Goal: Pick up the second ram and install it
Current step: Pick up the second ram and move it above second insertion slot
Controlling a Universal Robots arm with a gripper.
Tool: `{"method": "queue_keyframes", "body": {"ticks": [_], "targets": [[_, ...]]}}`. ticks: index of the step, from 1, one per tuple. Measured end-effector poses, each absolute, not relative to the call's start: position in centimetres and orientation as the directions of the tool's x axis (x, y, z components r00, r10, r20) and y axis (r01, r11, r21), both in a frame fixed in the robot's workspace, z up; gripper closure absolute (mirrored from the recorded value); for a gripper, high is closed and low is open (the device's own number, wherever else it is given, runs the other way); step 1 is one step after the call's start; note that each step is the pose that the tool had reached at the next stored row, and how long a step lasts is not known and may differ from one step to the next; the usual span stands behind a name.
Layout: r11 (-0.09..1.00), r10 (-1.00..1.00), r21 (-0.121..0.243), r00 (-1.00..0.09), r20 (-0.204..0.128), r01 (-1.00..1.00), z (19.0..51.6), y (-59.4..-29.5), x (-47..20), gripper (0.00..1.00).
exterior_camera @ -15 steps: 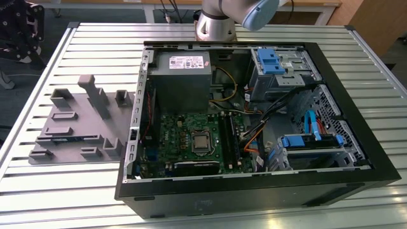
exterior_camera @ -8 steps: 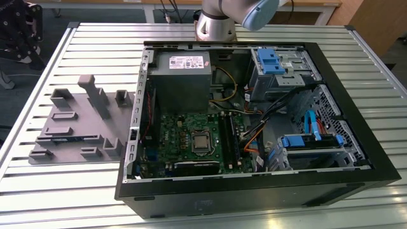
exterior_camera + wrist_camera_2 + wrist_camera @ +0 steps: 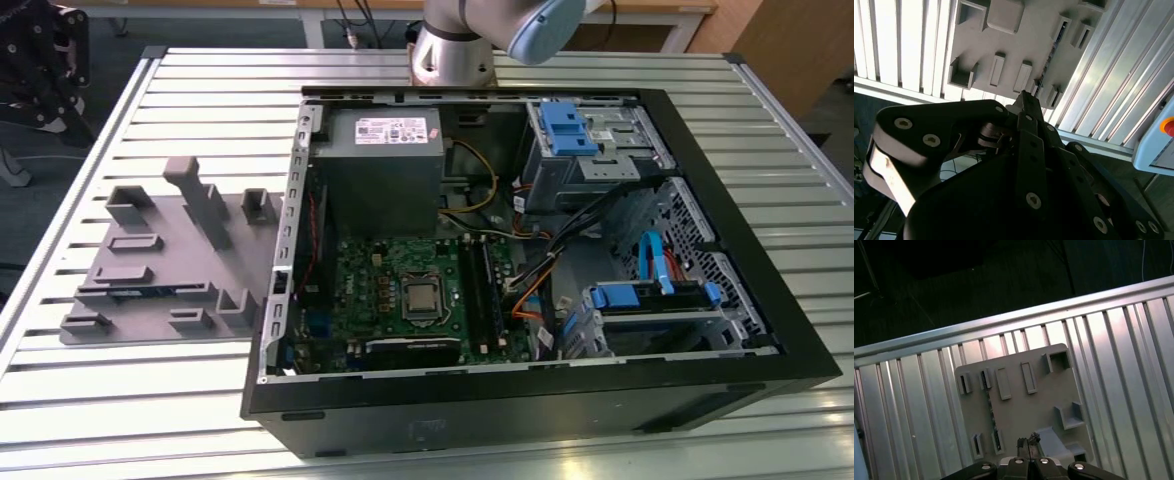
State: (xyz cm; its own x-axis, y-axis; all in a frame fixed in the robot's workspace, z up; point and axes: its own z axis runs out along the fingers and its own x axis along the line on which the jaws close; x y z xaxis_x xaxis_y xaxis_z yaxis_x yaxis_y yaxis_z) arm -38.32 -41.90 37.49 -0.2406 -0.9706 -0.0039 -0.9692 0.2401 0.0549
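Hanging above the grey tray [image 3: 1019,365], the gripper [image 3: 1026,444] is pointing down at it with its fingers pressed together, gripping nothing. The second ram [image 3: 140,291] is standing on edge in a long slot of that tray. The open computer case [image 3: 534,405] is lying just beside the tray.

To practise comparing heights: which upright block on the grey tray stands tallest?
The slab-like block at the grey tray's far end in the exterior view; it rises well above the others, which are short stubs.
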Motion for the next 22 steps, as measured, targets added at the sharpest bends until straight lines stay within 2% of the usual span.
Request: {"method": "queue_keyframes", "body": {"ticks": [5, 11, 18, 22], "targets": [[0.237, -0.971, 0.055, -0.238, -0.004, -0.970, 37.49, -41.91, -38.34, 0.89], [0.163, -0.987, 0.055, -0.164, -0.004, -0.985, 37.36, -41.94, -38.42, 0.89], [0.151, -0.988, 0.051, -0.151, -0.006, -0.987, 36.96, -42.69, -39.09, 0.89], [0.142, -0.989, 0.054, -0.144, -0.032, -0.988, 36.69, -42.90, -39.12, 0.89]]}}
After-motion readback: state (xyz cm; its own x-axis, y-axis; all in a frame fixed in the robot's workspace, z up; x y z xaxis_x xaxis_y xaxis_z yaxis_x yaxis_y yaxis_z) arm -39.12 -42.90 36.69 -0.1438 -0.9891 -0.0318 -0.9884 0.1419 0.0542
